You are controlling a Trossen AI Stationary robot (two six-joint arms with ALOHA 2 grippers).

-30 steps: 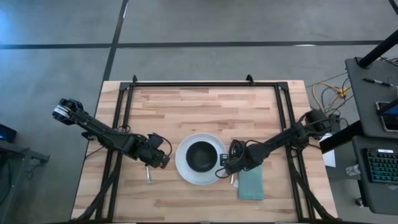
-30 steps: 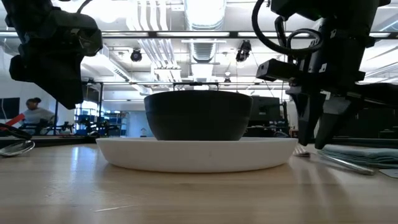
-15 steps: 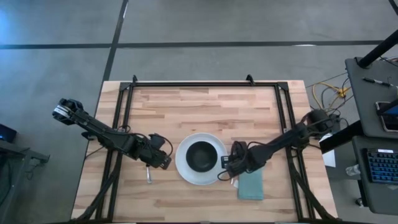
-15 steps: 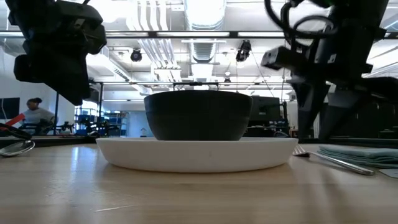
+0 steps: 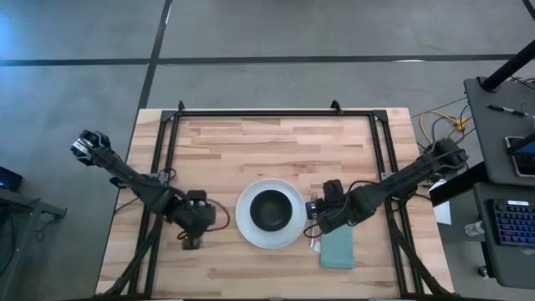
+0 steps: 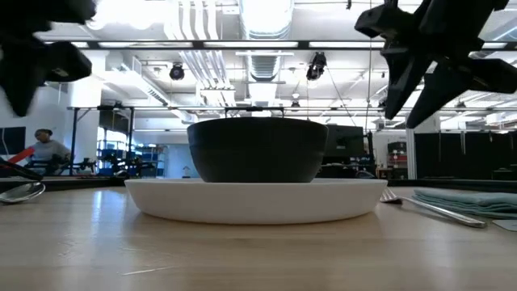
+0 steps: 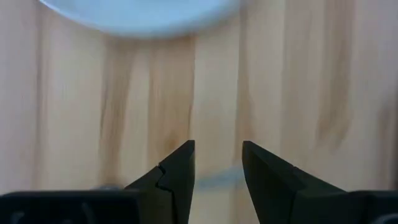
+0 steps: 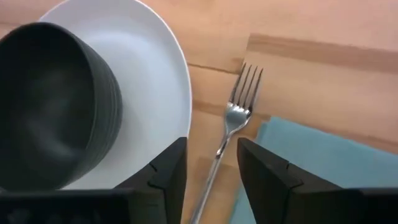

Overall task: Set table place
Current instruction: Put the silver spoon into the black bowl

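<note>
A white plate (image 5: pixel 247 224) lies on the table's near middle with a black bowl (image 5: pixel 269 209) standing in it. A silver fork (image 8: pixel 233 118) lies flat on the wood between the plate and a folded teal napkin (image 5: pixel 338 249). A spoon (image 6: pixel 20 191) lies left of the plate. My right gripper (image 8: pixel 211 168) is open and raised above the fork's handle. My left gripper (image 7: pixel 217 168) is open and raised over the spoon's place, left of the plate. In the high view it hides the spoon.
The table's black frame rails (image 5: pixel 167 142) run along both sides and the far edge. Bare wood (image 5: pixel 276 146) lies beyond the plate. A desk with a keyboard (image 5: pixel 512 221) stands off the table's right side. A person (image 6: pixel 44 147) shows far off in the room.
My right gripper has risen from the fork's place on the table and drawn back a little toward the right edge; the fork stays lying beside the napkin. My left gripper has gone up and toward the table's near left, away from the plate.
</note>
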